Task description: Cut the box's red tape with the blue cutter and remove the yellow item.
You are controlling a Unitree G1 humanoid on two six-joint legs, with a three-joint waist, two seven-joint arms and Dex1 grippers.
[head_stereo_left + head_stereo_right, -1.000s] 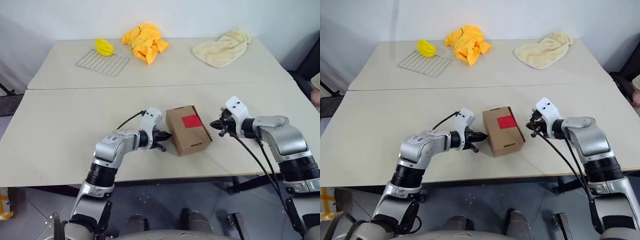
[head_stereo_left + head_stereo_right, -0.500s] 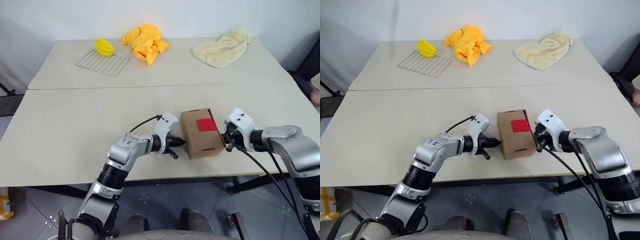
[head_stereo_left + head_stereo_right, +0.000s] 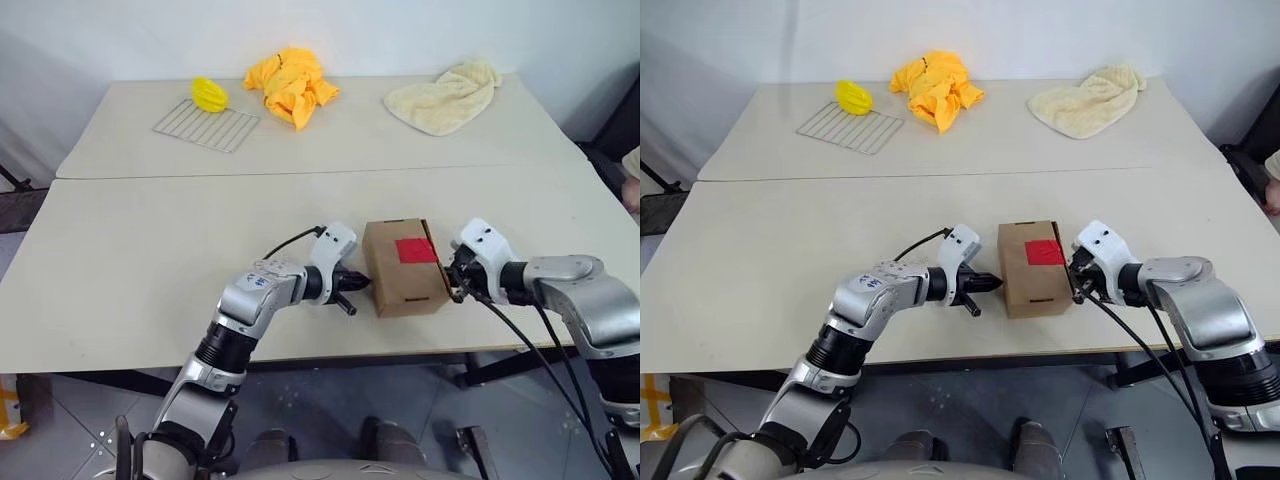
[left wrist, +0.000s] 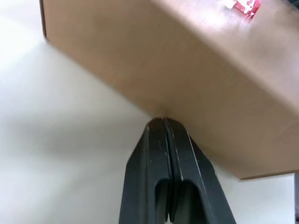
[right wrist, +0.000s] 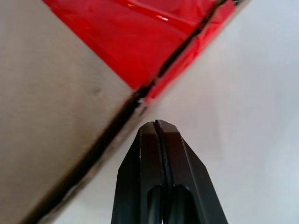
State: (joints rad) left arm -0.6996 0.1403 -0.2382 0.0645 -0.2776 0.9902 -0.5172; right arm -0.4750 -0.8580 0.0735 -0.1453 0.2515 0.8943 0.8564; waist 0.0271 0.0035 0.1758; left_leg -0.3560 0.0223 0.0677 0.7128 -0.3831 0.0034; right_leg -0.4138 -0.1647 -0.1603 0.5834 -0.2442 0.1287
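2 shut pincers [image 3: 362,282] [image 3: 452,283], box [image 3: 403,275] between

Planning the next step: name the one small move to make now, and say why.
Probably back both closed end effectors off the small brown cardboard box. The left end effector and the right end effector sit against opposite sides of it, both empty, and the patch of bright red tape on top needs a cutter, which neither holds.
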